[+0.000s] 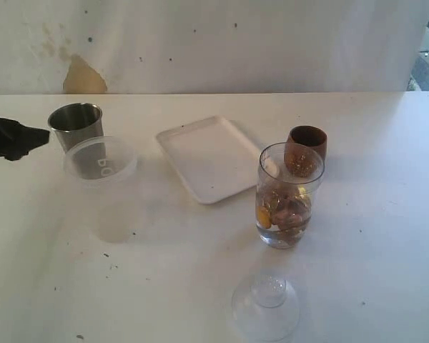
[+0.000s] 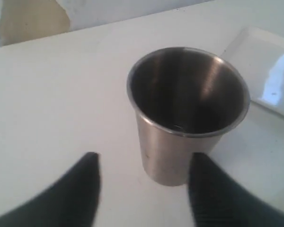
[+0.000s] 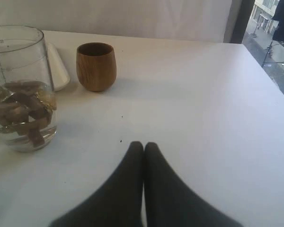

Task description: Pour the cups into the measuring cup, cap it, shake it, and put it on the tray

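Observation:
The steel tumbler (image 1: 76,123) stands upright at the far left and looks empty inside (image 2: 187,90). My left gripper (image 1: 37,137) is just left of it and open. Its fingertips (image 2: 145,157) are short of the tumbler's base, and one finger (image 2: 206,184) sits close beside its wall. The measuring cup (image 1: 289,194) stands right of centre with brown and golden pieces in it (image 3: 21,85). The wooden cup (image 1: 306,148) stands right behind it (image 3: 96,66). The dome cap (image 1: 266,304) lies near the front edge. My right gripper (image 3: 143,144) is shut and empty, well above bare table.
The white tray (image 1: 211,157) lies in the middle, a corner of it showing behind the measuring cup (image 3: 59,66). A wide translucent tub (image 1: 100,158) sits right in front of the tumbler. The table's far edge meets a stained wall.

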Motion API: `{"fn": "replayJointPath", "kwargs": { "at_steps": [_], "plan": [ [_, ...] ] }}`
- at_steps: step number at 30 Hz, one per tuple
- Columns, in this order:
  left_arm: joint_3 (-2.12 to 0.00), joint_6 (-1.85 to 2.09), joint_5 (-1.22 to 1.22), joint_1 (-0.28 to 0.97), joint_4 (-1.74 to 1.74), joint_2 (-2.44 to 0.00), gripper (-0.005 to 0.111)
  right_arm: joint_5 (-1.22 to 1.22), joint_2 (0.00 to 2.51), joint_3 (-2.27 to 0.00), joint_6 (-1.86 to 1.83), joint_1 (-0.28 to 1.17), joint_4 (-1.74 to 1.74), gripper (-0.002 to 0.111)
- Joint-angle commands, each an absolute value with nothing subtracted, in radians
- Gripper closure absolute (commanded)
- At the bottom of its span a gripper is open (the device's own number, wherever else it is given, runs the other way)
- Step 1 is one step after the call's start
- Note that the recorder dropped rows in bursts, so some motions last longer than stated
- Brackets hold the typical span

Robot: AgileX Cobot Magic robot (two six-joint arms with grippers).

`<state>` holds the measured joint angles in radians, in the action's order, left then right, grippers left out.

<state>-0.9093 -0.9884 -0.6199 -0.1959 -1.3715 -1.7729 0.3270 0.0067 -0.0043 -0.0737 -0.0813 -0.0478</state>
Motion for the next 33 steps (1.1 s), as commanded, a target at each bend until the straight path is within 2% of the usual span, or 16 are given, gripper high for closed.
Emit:
{"fn": "replayJointPath", "kwargs": {
  "at_steps": [1,8,22,27,33],
  "plan": [
    [-0.846,-1.076,-0.570,-0.197,-1.397,-1.611,0.106,0.317,0.000,0.000,-0.073,-0.077,-0.052,0.108],
    [-0.787,-1.272,-0.470,-0.197,-1.400,-1.343,0.107,0.317,0.000,0.000,-0.075,-0.077,-0.052,0.108],
    [-0.566,-1.345,-0.384,-0.197,-1.398,-0.712,0.107,0.317,0.000,0.000,-0.075,-0.077,-0.052,0.108],
    [-0.523,-1.383,-0.378,-0.197,-1.398,-0.552,0.107,0.317,0.000,0.000,-0.075,-0.077,-0.052,0.108],
    [-0.521,-1.383,-0.422,-0.197,-1.398,-0.476,0.107,0.317,0.000,0.000,-0.075,-0.077,-0.052,0.108]
  ]
}}
